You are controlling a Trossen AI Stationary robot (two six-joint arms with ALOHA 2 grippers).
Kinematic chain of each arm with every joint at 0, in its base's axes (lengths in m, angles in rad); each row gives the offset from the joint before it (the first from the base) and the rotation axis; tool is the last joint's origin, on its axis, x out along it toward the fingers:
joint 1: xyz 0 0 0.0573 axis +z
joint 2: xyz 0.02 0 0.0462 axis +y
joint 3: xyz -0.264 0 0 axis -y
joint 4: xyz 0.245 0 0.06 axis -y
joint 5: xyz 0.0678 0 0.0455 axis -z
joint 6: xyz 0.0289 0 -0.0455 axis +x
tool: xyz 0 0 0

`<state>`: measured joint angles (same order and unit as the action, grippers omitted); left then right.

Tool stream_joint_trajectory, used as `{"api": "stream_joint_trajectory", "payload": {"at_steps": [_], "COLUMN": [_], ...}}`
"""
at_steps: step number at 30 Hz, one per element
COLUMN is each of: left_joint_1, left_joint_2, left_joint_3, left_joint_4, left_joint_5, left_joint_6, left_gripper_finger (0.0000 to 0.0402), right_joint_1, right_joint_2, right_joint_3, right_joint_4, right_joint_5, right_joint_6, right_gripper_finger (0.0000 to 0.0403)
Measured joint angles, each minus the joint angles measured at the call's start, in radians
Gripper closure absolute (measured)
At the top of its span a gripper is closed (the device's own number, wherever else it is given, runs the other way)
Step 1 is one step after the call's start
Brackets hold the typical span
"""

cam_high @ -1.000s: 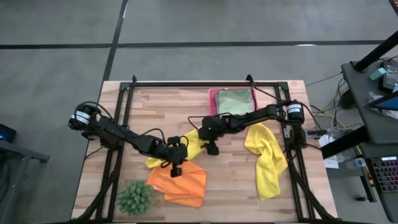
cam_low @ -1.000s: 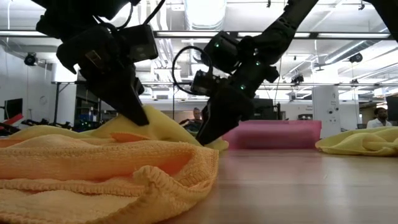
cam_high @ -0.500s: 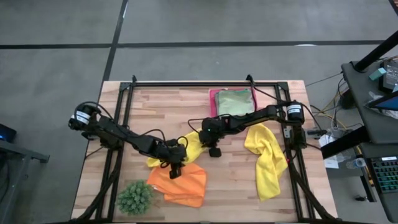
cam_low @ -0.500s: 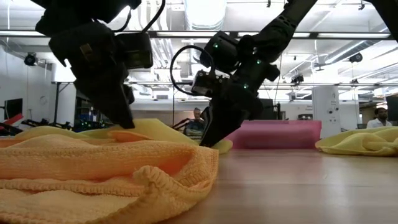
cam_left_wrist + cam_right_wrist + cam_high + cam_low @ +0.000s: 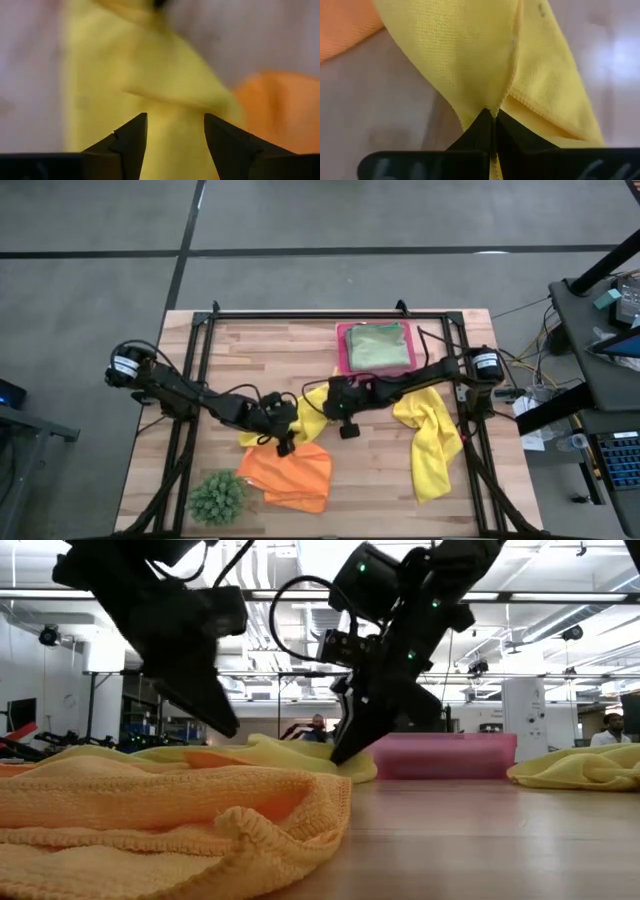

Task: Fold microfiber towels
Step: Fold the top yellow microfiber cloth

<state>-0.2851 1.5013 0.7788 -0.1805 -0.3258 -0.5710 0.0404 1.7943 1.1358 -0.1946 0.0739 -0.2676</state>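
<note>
Yellow microfiber towel (image 5: 312, 412) in the middle of the table, pinched at one edge by the right gripper (image 5: 346, 427).

In the right wrist view the two dark fingers are pressed together on the hem of this towel, while the left gripper (image 5: 284, 446), at the centre left of the high view, stands with its fingers apart above the same cloth and holds nothing. The orange towel (image 5: 290, 473) lies crumpled just below it, a second yellow towel (image 5: 430, 438) lies at the right, and a sage green towel (image 5: 378, 345) rests in the pink tray (image 5: 343, 330) at the upper centre. To do this step well, I think the left gripper should take the opposite corner, so the cloth can be stretched flat without dragging the orange one.
</note>
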Motion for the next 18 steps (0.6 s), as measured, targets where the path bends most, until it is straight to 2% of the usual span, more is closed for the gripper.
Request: {"api": "stream_joint_trajectory", "payload": {"at_steps": [3, 12, 15, 18], "left_joint_1": [0.016, 0.045, 0.044, 0.043], "left_joint_2": [0.006, 0.085, 0.096, 0.098], "left_joint_3": [-0.001, 0.0, 0.005, 0.005], "left_joint_4": [0.02, 0.142, 0.181, 0.176], "left_joint_5": [-0.059, -0.058, -0.027, -0.02], "left_joint_6": [-0.033, -0.078, -0.078, -0.076], "left_gripper_finger": [0.0221, 0.0224, 0.0241, 0.0279], "right_joint_1": [0.024, 0.031, 0.031, 0.031], "right_joint_2": [0.0, -0.001, -0.001, -0.001], "right_joint_3": [0.0, 0.0, 0.0, -0.001], "right_joint_4": [0.008, 0.05, 0.056, 0.059], "right_joint_5": [0.04, 0.044, 0.044, 0.051], "right_joint_6": [0.003, 0.032, 0.032, 0.039], "right_gripper_finger": [0.0394, 0.0394, 0.0394, 0.0394]}}
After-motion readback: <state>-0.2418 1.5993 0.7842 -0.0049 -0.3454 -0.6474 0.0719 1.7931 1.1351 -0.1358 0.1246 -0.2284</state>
